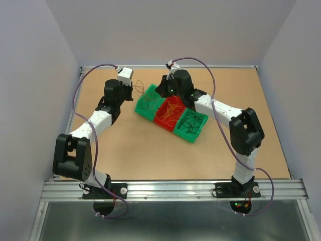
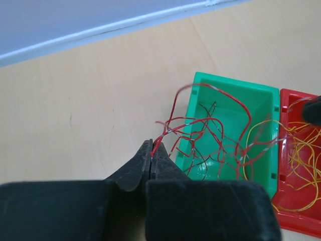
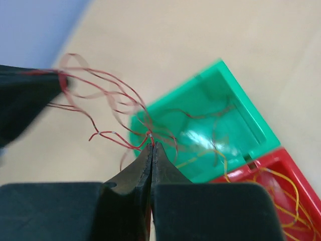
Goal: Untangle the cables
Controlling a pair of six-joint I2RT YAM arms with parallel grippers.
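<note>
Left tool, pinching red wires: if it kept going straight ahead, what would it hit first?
Probably the bare table. The left tool, shut on the red cables, points left of the green bin, where only wood shows; depth is hard to judge.

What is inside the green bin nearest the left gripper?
Thin red strands and a few dark strands lie in the green bin. Several red loops rise out to the shut left gripper and right gripper. The left gripper's body hides the bin's near edge.
</note>
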